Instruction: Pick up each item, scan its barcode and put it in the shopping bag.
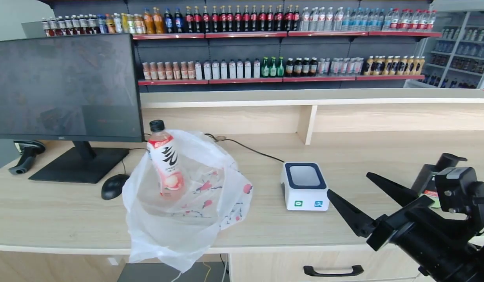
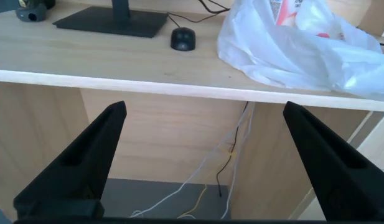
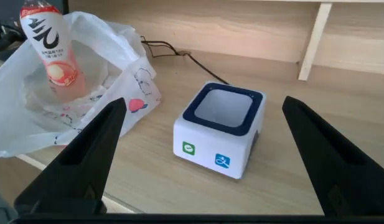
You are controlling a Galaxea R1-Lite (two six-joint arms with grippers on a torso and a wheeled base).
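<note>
A pink bottle (image 1: 165,162) stands tilted inside the bag (image 1: 179,219), which slumps open on the counter (image 1: 69,219) with its lower folds over the front edge. That item looks finished. What appears to be left is a dark bottle (image 1: 424,176) at the counter's right end, well right of the scanner (image 1: 304,187) and partly hidden behind the right arm.

The right gripper (image 1: 349,183) hovers low just right of the scanner, jaws spread and empty, fingers pointing towards the scanner. The left gripper (image 2: 204,107) hangs in front of the counter's front edge, jaws also spread with nothing between them.

The step in hand is probably fetching the dark bottle. It sits beside the wrist rather than ahead of the fingers, so the right arm would do best to draw back and turn before closing in. It should grip the body mid-height, leaving the label free. The barcode's place cannot be told, so the bottle may need turning above the scanner window. The bag mouth is soft and partly taken up by the pink bottle. A drop from above beside that bottle looks safest, without snagging the plastic.
</note>
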